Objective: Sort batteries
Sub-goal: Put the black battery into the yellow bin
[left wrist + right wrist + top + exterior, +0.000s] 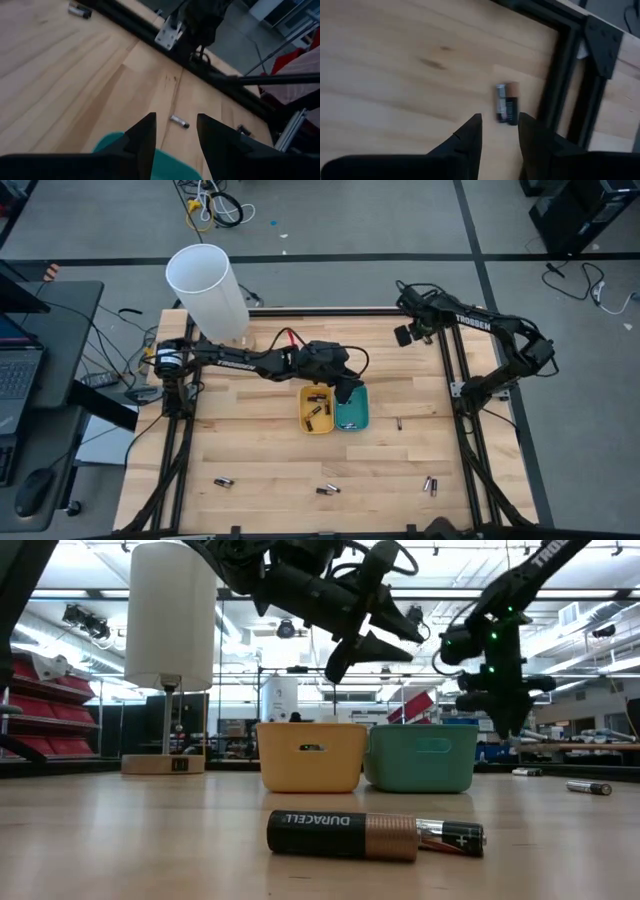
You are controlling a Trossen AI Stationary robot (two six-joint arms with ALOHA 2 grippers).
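The batteries are small cells scattered on the wooden table: one [399,423] right of the trays, others near the near edge [222,481] [328,489] [430,484], and several in the yellow tray [317,410]. My left gripper [347,392] hangs open and empty above the teal tray [352,415]; its wrist view shows the teal tray [169,167] below the fingers and a battery [179,121] lying beyond. My right gripper [499,127] is open over the table's far right corner, above a black-and-copper battery [508,103] beside the frame rail.
A white cylindrical lamp [206,288] stands on a wooden base at the table's far left. Black frame rails [462,395] run along the table's sides. In the low view a large Duracell battery [345,835] lies in front of the two trays, with a slimmer one [455,837] behind it.
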